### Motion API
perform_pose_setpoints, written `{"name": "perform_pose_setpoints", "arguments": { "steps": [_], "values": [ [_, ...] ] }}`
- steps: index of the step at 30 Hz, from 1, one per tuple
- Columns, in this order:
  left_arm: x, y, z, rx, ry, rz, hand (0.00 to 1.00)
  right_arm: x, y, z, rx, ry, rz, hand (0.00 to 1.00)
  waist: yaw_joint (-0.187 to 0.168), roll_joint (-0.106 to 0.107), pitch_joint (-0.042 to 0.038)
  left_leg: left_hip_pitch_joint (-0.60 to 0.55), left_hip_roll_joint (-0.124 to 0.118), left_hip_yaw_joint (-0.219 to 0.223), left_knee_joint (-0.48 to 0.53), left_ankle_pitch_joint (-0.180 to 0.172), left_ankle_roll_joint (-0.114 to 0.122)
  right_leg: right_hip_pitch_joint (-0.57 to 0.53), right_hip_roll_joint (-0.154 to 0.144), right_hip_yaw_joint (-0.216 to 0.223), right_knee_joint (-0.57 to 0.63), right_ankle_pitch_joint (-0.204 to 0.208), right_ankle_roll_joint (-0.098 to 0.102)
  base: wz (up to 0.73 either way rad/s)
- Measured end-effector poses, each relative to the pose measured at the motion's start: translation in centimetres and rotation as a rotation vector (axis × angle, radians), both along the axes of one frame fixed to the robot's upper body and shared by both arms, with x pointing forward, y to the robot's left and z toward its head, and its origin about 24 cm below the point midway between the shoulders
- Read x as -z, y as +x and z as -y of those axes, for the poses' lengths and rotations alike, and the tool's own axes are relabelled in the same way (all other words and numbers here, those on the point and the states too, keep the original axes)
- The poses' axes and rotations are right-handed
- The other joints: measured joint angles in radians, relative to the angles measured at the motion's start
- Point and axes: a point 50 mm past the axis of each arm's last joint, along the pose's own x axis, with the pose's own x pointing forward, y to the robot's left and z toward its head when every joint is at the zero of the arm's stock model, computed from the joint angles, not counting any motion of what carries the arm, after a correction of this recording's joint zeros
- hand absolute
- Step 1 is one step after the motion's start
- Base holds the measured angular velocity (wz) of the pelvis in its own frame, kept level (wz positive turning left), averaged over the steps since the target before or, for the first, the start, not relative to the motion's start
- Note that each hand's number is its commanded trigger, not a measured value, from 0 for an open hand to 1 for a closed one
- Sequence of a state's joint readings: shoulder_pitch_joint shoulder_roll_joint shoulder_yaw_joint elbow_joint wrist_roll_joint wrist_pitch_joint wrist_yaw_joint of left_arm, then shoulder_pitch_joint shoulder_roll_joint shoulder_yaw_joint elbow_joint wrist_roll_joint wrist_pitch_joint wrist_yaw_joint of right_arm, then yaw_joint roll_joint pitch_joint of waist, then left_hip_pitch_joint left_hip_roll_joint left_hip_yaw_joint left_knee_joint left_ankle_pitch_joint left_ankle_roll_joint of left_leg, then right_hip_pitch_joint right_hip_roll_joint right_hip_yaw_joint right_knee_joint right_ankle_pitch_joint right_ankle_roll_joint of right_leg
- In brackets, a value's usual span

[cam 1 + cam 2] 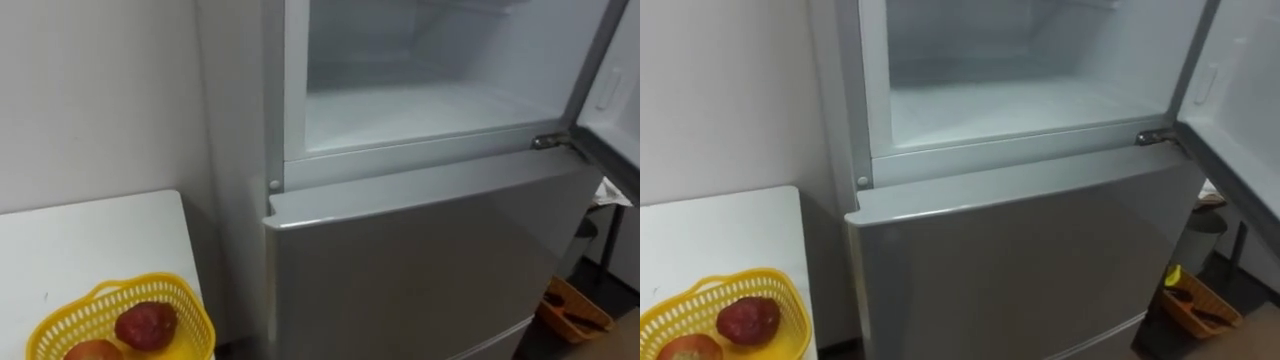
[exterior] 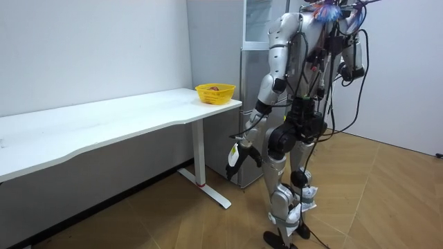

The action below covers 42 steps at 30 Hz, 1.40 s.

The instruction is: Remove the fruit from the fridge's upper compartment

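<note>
Currently red fruit (image 1: 146,325) and second fruit (image 1: 92,351) lie in yellow basket (image 1: 150,281) on counter (image 1: 90,240), just left of fridge (image 1: 420,260). I see upper compartment (image 1: 420,110) open. Left hand (image 2: 239,155) hangs low near fridge, open and empty.

Bare lab-like room: fridge (image 1: 420,260), long white table (image 2: 104,128), parquet floor (image 2: 387,200).

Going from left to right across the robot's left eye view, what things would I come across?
Yellow basket with red fruit, then the grey fridge with its upper part open, then an orange tray.
</note>
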State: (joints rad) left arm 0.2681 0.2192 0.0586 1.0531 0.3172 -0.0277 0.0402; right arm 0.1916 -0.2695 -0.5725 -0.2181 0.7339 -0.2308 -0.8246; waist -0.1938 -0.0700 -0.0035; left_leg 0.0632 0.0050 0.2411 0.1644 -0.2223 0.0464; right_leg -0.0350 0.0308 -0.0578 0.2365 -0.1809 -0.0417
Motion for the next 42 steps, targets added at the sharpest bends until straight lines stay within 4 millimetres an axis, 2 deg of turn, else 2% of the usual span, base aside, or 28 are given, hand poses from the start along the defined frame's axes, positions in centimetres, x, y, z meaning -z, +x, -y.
{"name": "perform_pose_setpoints", "arguments": {
  "steps": [7, 17, 31, 36, 42],
  "values": [
    [0.1, -0.3, 0.0, -0.001, -0.001, -0.012, 0.0, -1.8, 0.1, -0.4, 0.035, -0.087, 0.025, 0.0, 0.004, 0.003, -0.0013, 0.0, 0.0, 0.0, 0.0, 0.0, 0.0, 0.0, 0.0, 0.0, 0.0, 0.0, 0.0, 0.01],
    [0.1, 0.0, 0.2, 0.0, -0.009, -0.006, 0.0, -2.1, 0.4, -0.8, 0.008, -0.126, 0.018, 0.0, 0.01, 0.007, 0.0011, 0.013, -0.001, 0.002, 0.001, 0.0, 0.0, 0.005, 0.001, 0.005, 0.005, -0.003, -0.001, 0.0],
    [0.4, 0.3, 0.7, -0.002, -0.02, -0.015, 0.0, -2.6, 1.8, -2.8, -0.123, -0.212, 0.001, 0.0, 0.018, 0.012, 0.005, 0.002, -0.001, 0.001, 0.001, 0.0, -0.001, 0.002, -0.001, -0.001, 0.006, -0.004, -0.001, 0.0],
    [0.4, 0.6, 0.6, 0.0, -0.017, -0.007, 0.0, -2.9, 2.1, -3.5, -0.129, -0.288, -0.03, 0.0, 0.043, 0.015, 0.0054, 0.002, -0.003, -0.004, 0.003, 0.0, 0.0, 0.011, -0.005, -0.015, 0.003, -0.003, -0.001, 0.03],
    [0.4, 0.8, 0.8, 0.016, -0.021, -0.009, 0.0, -3.9, 3.0, -5.1, -0.211, -0.336, 0.02, 0.0, 0.076, 0.013, 0.0056, 0.012, -0.003, -0.017, 0.005, 0.001, -0.001, 0.027, -0.011, -0.029, -0.004, -0.003, -0.001, 0.08]
  ]
}}
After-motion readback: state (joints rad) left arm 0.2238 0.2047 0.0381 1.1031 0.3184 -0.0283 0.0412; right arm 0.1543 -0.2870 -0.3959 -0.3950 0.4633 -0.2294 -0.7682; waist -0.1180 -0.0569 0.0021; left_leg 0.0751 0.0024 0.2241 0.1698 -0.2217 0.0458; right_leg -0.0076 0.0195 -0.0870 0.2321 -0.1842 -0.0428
